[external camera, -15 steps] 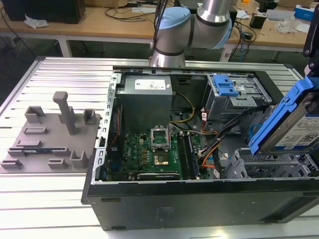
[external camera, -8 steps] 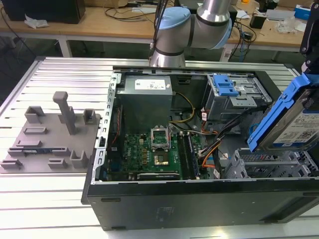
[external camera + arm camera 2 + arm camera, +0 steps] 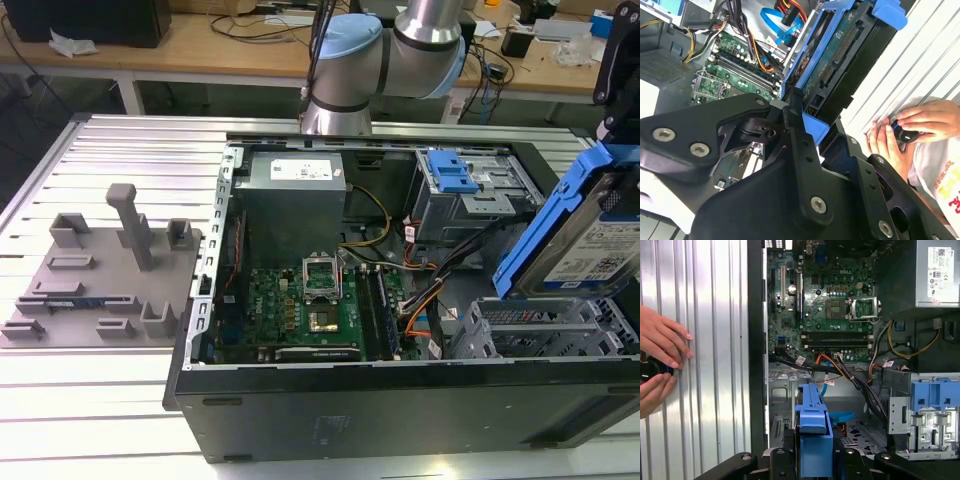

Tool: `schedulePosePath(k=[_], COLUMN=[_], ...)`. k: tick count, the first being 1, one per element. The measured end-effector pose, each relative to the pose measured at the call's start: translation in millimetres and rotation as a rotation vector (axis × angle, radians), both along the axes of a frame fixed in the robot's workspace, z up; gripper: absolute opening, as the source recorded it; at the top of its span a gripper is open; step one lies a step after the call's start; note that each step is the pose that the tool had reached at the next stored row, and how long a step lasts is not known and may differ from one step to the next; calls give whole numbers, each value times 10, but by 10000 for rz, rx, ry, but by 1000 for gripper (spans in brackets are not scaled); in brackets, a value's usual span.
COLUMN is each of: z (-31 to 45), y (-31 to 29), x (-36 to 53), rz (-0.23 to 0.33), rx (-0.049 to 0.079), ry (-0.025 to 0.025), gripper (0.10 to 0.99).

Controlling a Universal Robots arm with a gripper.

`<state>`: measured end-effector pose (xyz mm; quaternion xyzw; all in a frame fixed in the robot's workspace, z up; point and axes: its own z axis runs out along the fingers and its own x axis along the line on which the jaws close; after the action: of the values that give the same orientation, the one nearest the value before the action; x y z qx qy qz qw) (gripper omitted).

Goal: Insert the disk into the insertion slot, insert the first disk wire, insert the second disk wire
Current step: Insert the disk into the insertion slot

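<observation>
We are looking at a robotics lab or workshop: a robot arm (image 3: 350, 60) stands over an opened computer case (image 3: 400, 410) on a slotted aluminium table (image 3: 100, 400), with a grey fixture plate (image 3: 90, 290) beside it and cable-strewn wooden tables (image 3: 200, 45) behind.

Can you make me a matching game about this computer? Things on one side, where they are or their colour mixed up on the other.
1 the disk
2 the insertion slot
3 the motherboard
4 the hands

A green, flat inside the case
B on the ridged table, around a black knob
C blue-framed, tilted, clamped in the gripper
D grey, perforated, under the disk

Pairs: 1-C, 2-D, 3-A, 4-B
</observation>
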<state>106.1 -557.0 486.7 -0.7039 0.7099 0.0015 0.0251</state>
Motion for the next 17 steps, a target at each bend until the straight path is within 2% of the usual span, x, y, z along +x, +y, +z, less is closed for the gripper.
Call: schedulePosePath(k=[17], z=[-145], y=[14], x=[0], rz=[-2], rx=[-2], ry=[0], gripper=[365])
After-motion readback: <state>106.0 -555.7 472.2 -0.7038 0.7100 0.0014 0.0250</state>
